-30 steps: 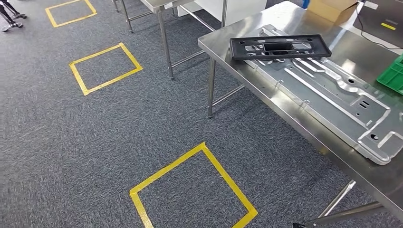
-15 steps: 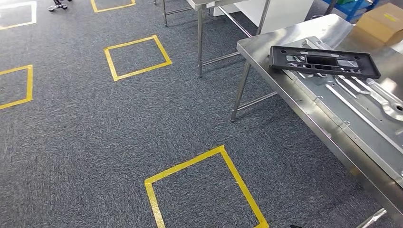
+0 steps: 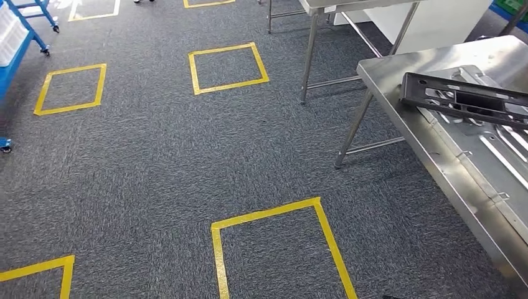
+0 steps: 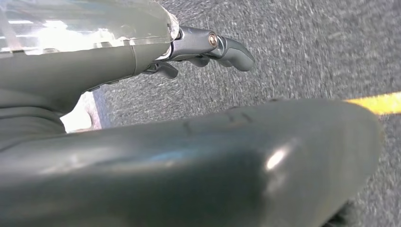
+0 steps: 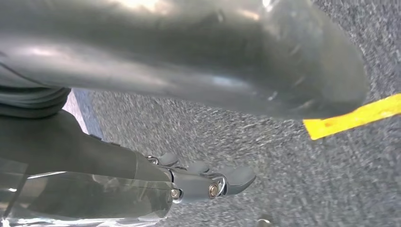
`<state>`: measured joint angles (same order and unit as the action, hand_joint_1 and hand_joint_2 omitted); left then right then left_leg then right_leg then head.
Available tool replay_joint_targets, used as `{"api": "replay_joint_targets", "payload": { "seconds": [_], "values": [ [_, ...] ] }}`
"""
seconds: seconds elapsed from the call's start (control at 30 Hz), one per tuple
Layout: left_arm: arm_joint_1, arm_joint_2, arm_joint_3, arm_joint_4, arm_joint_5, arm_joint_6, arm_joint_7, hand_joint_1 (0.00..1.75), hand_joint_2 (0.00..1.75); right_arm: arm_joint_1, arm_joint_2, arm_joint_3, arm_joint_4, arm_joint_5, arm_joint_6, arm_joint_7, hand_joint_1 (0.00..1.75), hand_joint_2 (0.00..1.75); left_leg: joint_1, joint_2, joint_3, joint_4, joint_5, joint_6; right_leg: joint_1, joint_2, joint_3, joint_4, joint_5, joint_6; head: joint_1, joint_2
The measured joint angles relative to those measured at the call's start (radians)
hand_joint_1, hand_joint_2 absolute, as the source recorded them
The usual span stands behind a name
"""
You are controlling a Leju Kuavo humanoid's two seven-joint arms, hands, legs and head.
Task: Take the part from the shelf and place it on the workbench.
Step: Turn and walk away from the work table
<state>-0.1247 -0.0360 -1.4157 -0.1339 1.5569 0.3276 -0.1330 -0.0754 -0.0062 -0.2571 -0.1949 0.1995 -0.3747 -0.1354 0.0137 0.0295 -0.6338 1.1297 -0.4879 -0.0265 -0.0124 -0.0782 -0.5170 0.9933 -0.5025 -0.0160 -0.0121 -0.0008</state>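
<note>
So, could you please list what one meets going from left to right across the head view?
Blue cart → left yellow square → middle yellow square → workbench → black part.

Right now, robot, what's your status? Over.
Left robot hand and right robot hand hang empty over carpet. Black plastic frame part lies on the steel workbench. Nothing blocking.
</note>
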Motion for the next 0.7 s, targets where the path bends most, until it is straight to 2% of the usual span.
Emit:
{"api": "replay_joint_targets", "payload": {
  "seconds": [0.07,0.1,0.17,0.2,0.27,0.3,0.33,0.37,0.4,0.43,0.47,0.5,0.53,0.57,0.6,0.63,0.67,0.7],
  "values": [
    [-0.004,0.003,0.000,0.000,0.001,0.005,-0.002,0.00,0.00,-0.001,0.000,0.000,0.000,0.001,0.000,0.005,0.00,0.00,-0.006,0.030,0.054,-0.100,0.028,0.012,0.004,-0.020,0.003,0.007,-0.009,0.010,0.001,0.000],
    [-0.004,0.005,0.000,0.000,0.002,0.007,-0.002,0.00,0.00,-0.002,0.000,0.000,0.000,0.001,-0.001,0.006,0.00,0.00,-0.009,0.034,0.060,-0.115,0.027,0.019,0.007,-0.029,0.004,0.009,-0.012,0.015,0.002,0.000],
    [-0.001,0.011,0.002,0.000,0.002,0.010,-0.002,0.00,0.00,-0.004,0.000,0.000,0.000,0.001,-0.001,0.007,0.00,0.00,-0.010,0.012,0.058,-0.118,0.031,0.033,0.007,-0.042,0.007,0.010,-0.015,0.025,0.002,0.000],
    [0.001,0.015,0.004,0.000,0.003,0.011,-0.002,0.00,0.00,-0.005,0.001,0.000,0.000,0.001,-0.001,0.007,0.00,0.00,-0.010,0.002,0.059,-0.122,0.034,0.039,0.004,-0.030,0.007,0.016,-0.022,0.030,0.003,0.000],
    [0.001,0.022,0.012,0.000,0.003,0.012,-0.002,0.00,0.00,-0.002,0.001,0.000,0.000,0.004,0.000,0.008,0.00,0.00,-0.006,-0.018,0.060,-0.131,0.042,0.052,-0.002,0.022,-0.019,0.078,-0.068,0.039,0.004,0.000],
    [-0.001,0.025,0.017,0.001,0.003,0.012,-0.003,0.00,0.00,0.000,0.001,0.000,0.000,0.005,0.000,0.011,0.00,0.00,-0.007,-0.029,0.058,-0.132,0.044,0.055,-0.004,0.052,-0.047,0.138,-0.101,0.041,0.004,0.000],
    [-0.001,0.028,0.024,0.001,0.003,0.011,-0.004,0.00,0.00,0.002,0.001,0.000,0.000,0.006,0.000,0.015,0.00,0.00,-0.008,-0.041,0.055,-0.132,0.045,0.057,-0.004,0.067,-0.081,0.207,-0.133,0.042,0.004,0.000],
    [0.000,0.031,0.031,0.001,0.003,0.010,-0.006,0.00,0.00,0.005,0.001,0.000,0.000,0.007,0.000,0.018,0.00,0.00,-0.009,-0.053,0.054,-0.132,0.046,0.058,-0.004,0.072,-0.111,0.263,-0.152,0.042,0.004,0.000],
    [0.002,0.034,0.039,0.001,0.003,0.008,-0.009,0.00,0.00,0.007,0.001,0.000,0.001,0.008,0.001,0.021,0.00,0.00,-0.010,-0.067,0.053,-0.131,0.047,0.058,-0.004,0.074,-0.127,0.291,-0.151,0.041,0.004,0.000],
    [0.005,0.038,0.048,0.001,0.003,0.006,-0.012,0.00,0.00,0.008,0.001,0.000,0.001,0.008,0.002,0.022,0.00,0.00,-0.010,-0.080,0.053,-0.130,0.047,0.057,-0.004,0.076,-0.125,0.280,-0.130,0.039,0.004,0.000],
    [0.007,0.041,0.056,0.001,0.003,0.005,-0.014,0.00,0.00,0.009,0.001,0.000,0.001,0.008,0.002,0.022,0.00,0.00,-0.011,-0.094,0.054,-0.129,0.048,0.056,-0.004,0.083,-0.105,0.231,-0.092,0.036,0.005,0.000],
    [0.008,0.044,0.065,0.001,0.003,0.004,-0.016,0.00,0.00,0.010,0.001,0.000,0.001,0.008,0.002,0.021,0.00,0.00,-0.010,-0.108,0.054,-0.128,0.048,0.054,-0.004,0.100,-0.075,0.161,-0.052,0.032,0.005,0.000],
    [0.007,0.048,0.072,0.001,0.003,0.004,-0.017,0.00,0.00,0.010,0.000,-0.001,0.001,0.007,0.002,0.021,0.00,0.00,-0.011,-0.120,0.053,-0.125,0.048,0.051,-0.005,0.125,-0.046,0.095,-0.023,0.028,0.004,0.000],
    [0.006,0.052,0.078,0.001,0.003,0.004,-0.018,0.00,0.00,0.011,0.000,-0.001,0.001,0.006,0.002,0.020,0.00,0.00,-0.011,-0.131,0.050,-0.123,0.049,0.046,-0.004,0.145,-0.027,0.049,-0.006,0.025,0.004,0.000],
    [0.006,0.055,0.083,0.001,0.003,0.004,-0.019,0.00,0.00,0.010,0.000,-0.002,0.001,0.005,0.002,0.019,0.00,0.00,-0.010,-0.141,0.046,-0.122,0.051,0.040,-0.003,0.157,-0.019,0.027,-0.003,0.022,0.004,0.000],
    [0.007,0.060,0.088,0.001,0.003,0.003,-0.020,0.00,0.00,0.010,-0.001,-0.003,0.001,0.004,0.002,0.019,0.00,0.00,-0.009,-0.153,0.042,-0.122,0.054,0.033,-0.001,0.157,-0.018,0.024,-0.004,0.019,0.004,0.000],
    [0.009,0.066,0.092,0.001,0.003,0.002,-0.020,0.00,0.00,0.009,-0.001,-0.004,0.001,0.003,0.002,0.019,0.00,0.00,-0.008,-0.164,0.039,-0.125,0.056,0.026,-0.001,0.144,-0.018,0.021,-0.002,0.014,0.003,0.000],
    [0.012,0.071,0.098,0.002,0.003,0.000,-0.021,0.00,0.00,0.008,-0.001,-0.004,0.001,0.002,0.002,0.019,0.00,0.00,-0.008,-0.161,0.036,-0.122,0.055,0.020,-0.002,0.131,-0.015,0.015,0.001,0.007,0.003,0.000]
  ]
}}
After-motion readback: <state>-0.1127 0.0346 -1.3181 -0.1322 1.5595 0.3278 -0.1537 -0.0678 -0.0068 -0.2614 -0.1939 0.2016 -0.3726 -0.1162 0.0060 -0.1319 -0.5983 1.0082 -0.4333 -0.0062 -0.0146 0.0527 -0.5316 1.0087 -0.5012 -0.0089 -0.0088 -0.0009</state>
